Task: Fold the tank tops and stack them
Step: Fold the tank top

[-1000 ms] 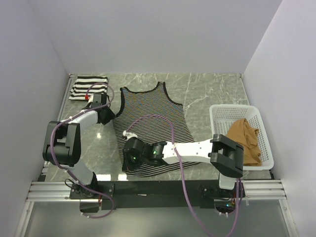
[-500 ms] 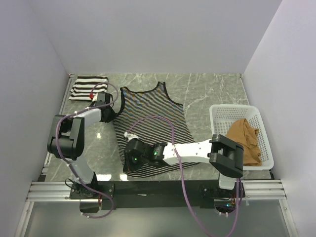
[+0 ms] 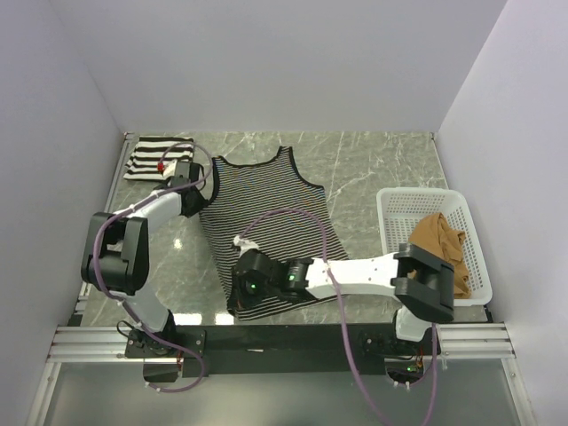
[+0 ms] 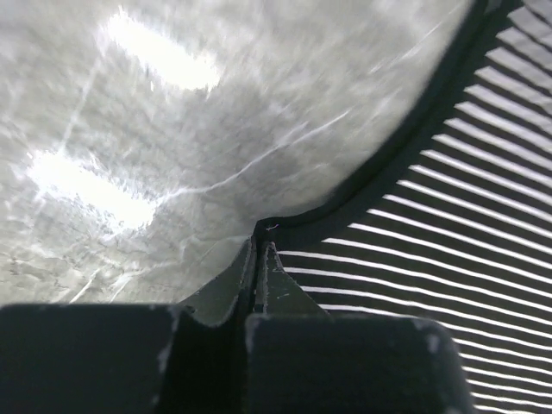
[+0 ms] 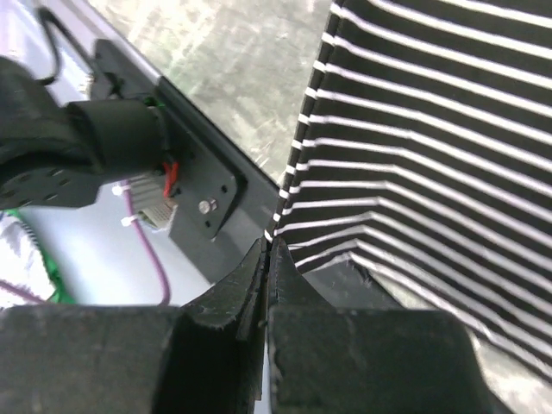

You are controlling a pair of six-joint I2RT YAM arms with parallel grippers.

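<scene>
The thin-striped tank top (image 3: 266,213) lies spread flat, neck away from the arms, and both arms have hold of its left edge. The left gripper (image 4: 261,259) is closed tight on the dark trim (image 4: 362,194) at the armhole. The right gripper (image 5: 267,254) is pinched on the top's near left corner, where the cloth peaks up off the surface.

This looks like the start of a lengthwise fold. To do it well, both ends should rise together, only just clear of the cloth beneath, with the edge kept taut between them — slack there would sag and crease the fold. That edge then wants carrying straight across to the top's right edge, laid side on side, and released only once it rests flat.

The wide-striped top (image 3: 153,156) sits folded beyond the tank top's left shoulder. The tan top (image 3: 441,244) is heaped in a white basket (image 3: 417,202) to the tank top's right. Everything rests on a grey marbled table (image 3: 382,160) — glossy, catching lamp glare — closed in by plain pale walls (image 3: 266,62).
</scene>
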